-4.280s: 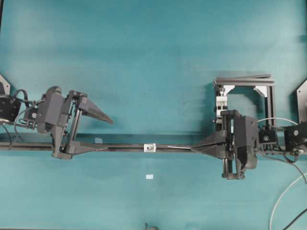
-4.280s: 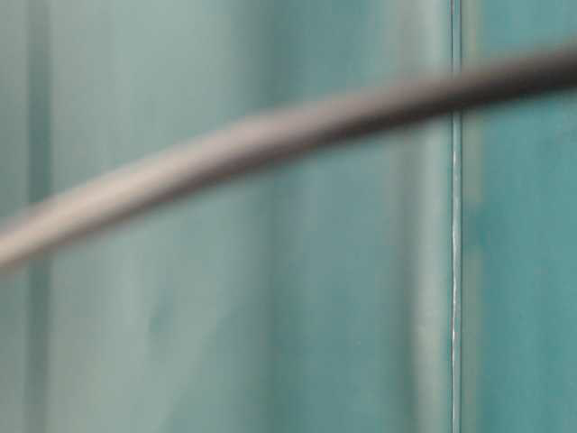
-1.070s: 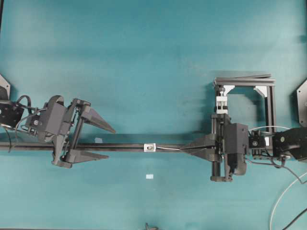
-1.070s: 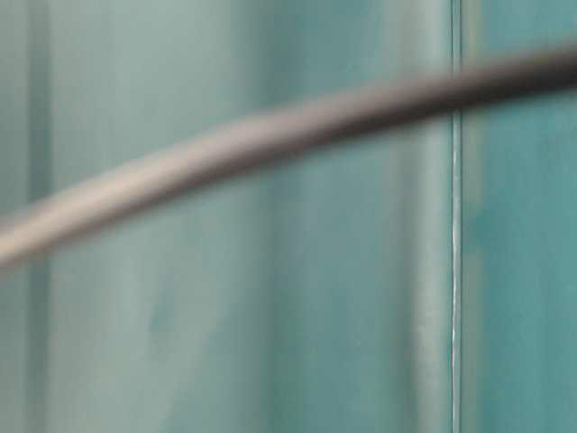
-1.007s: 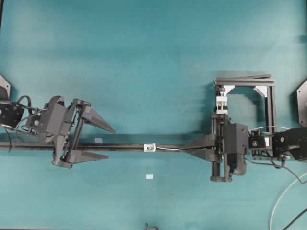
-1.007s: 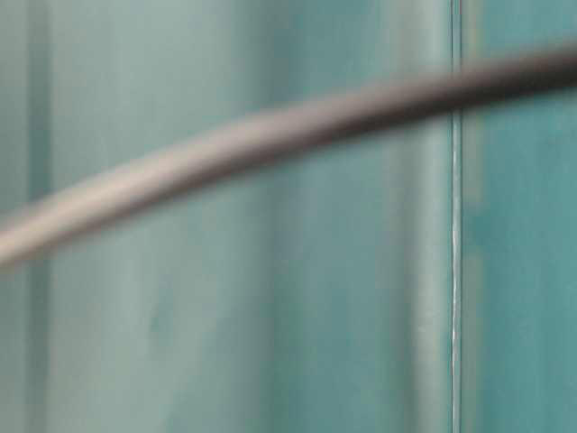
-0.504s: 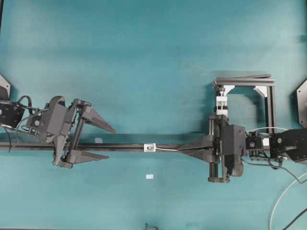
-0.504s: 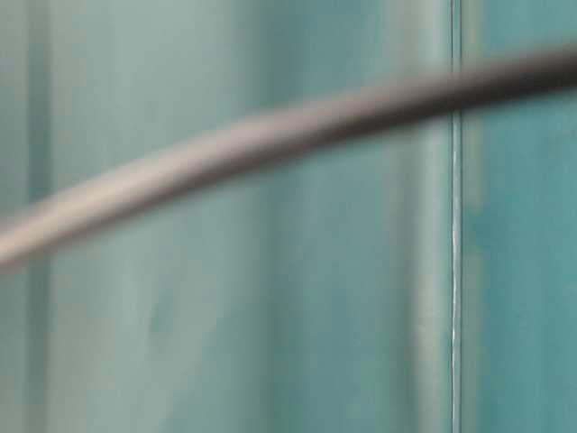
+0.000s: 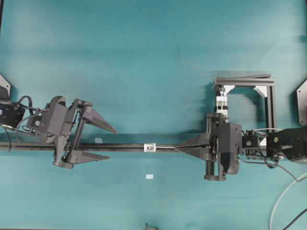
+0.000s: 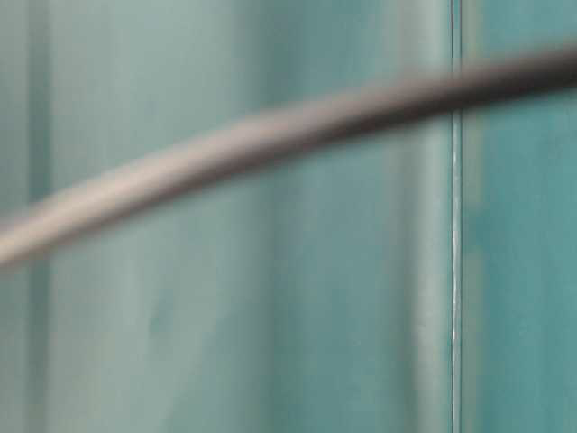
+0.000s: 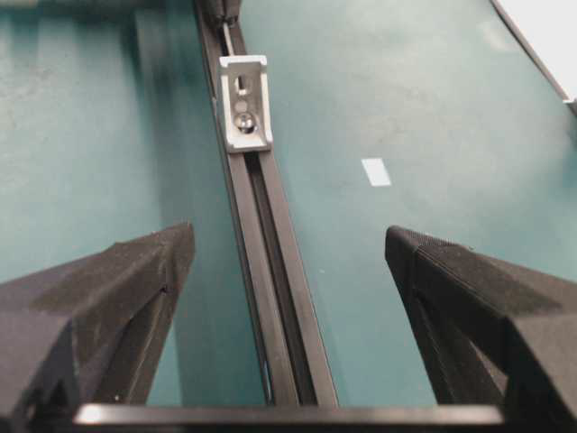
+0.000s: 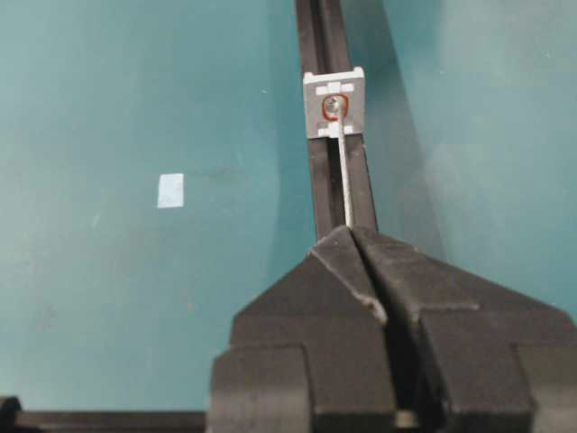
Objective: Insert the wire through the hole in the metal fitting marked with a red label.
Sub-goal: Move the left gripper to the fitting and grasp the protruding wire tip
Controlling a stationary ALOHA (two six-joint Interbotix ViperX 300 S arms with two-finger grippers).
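Right gripper (image 12: 350,236) pinching wire (image 12: 344,180), tip seemingly at hole (image 12: 334,106).

- Your left end effector (image 11: 287,271) stands open, straddling the black rail (image 11: 270,271).
- The metal fitting (image 11: 245,102) sits on that rail ahead.
- A white patch (image 11: 375,171) lies on the teal surface (image 11: 406,108).

Surface: teal tabletop (image 9: 144,57), matte, faint scuffs | Light: soft, even, from above | Walls, floor, windows: out of sight
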